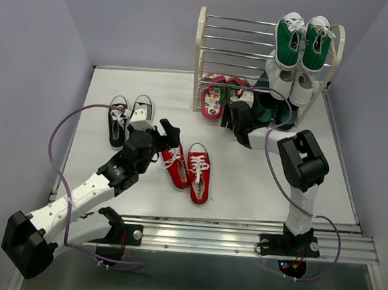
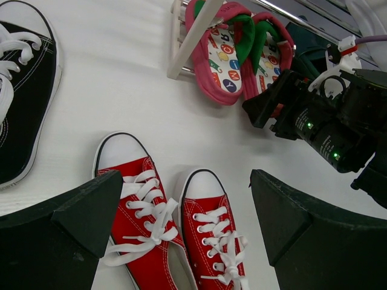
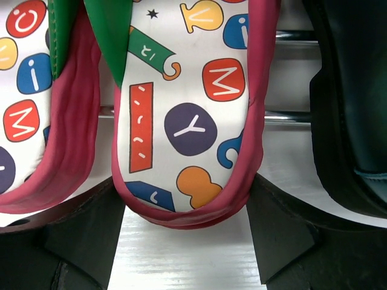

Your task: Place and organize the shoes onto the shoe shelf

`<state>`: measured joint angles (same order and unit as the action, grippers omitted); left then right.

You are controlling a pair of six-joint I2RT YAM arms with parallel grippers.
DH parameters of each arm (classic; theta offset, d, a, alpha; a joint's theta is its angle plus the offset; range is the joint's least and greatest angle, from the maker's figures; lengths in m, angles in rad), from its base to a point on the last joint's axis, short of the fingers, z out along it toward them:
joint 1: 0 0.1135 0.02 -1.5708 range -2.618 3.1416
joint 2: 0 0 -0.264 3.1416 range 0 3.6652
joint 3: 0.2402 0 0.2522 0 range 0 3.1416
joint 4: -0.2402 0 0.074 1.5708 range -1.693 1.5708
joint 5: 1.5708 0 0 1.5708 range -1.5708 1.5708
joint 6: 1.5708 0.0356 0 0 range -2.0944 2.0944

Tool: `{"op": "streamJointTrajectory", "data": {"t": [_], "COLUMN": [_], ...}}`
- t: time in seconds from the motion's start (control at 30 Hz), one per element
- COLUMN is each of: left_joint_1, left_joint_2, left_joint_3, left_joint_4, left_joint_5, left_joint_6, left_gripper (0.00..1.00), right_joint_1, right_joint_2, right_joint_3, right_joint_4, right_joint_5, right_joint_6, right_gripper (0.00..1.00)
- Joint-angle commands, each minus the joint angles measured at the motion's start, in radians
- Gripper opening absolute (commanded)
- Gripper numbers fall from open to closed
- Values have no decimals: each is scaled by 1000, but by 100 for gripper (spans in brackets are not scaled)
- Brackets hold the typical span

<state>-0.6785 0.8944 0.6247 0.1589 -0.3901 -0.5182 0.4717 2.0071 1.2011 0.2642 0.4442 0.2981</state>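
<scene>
Leftward, black canvas sneakers (image 1: 129, 116) sit by the counter's (image 1: 258, 183) left edge; the left pincer (image 2: 184, 181), wide open and empty, hovers over red canvas sneakers (image 1: 190, 171). The right pincer (image 3: 184, 226) gapes around the heel of a pink-red patterned flip-flop (image 3: 187, 121) on the cream-framed silver-rod shelf (image 1: 202, 45), far edge.

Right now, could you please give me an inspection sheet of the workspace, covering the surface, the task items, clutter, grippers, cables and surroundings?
Surface: white table, no spills seen.
Job's things: red sneakers and black sneakers lie on the table; flip-flops are on the lowest rods of the shoe shelf.
Clutter: green sneakers on the top tier, white sneakers below them.
Grippers: left gripper open above the red sneakers; right gripper flanks one flip-flop's heel, grip cannot be told.
Cables: purple cables loop beside both arms.
Surroundings: lavender walls, metal rail at the near edge.
</scene>
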Motion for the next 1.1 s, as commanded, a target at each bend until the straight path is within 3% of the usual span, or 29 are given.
{"op": "streamJointTrajectory", "data": {"t": [0.0, 0.03, 0.07, 0.13, 0.17, 0.27, 0.37, 0.77, 0.97, 1.07], "left_joint_1": [5, 5, 7, 5, 5, 5, 5, 5, 5, 5], "left_joint_2": [-12, -12, -14, -15, -15, -17, -25, -43, -60, -68], "left_joint_3": [-6, -6, -5, -3, 0, 4, 7, 9, 6, 6], "left_joint_4": [30, 30, 27, 22, 15, 1, -28, -114, -157, -231], "left_joint_5": [-20, -21, -21, -23, -23, -23, -24, 7, 16, 29], "left_joint_6": [3, 3, 0, -2, -3, -9, -17, -77, -103, -126], "left_gripper": [99, 99, 99, 99, 99, 99, 99, 99, 99, 99], "right_joint_1": [-5, -5, -5, -5, -5, -5, -5, 35, 134, 215], "right_joint_2": [8, 13, 13, 7, -8, -30, -79, -283, -422, -488], "right_joint_3": [15, 21, 28, 25, 22, 15, 14, -86, -144, -152], "right_joint_4": [129, 113, 98, 75, 64, 27, -49, -244, -457, -641], "right_joint_5": [28, 28, 30, 27, 22, -15, -62, -146, -174, -247], "right_joint_6": [-19, -16, -1, 13, 22, 47, 67, 108, 157, 193], "right_gripper": [14, 18, 33, 50, 67, 91, 100, 100, 100, 100]}}
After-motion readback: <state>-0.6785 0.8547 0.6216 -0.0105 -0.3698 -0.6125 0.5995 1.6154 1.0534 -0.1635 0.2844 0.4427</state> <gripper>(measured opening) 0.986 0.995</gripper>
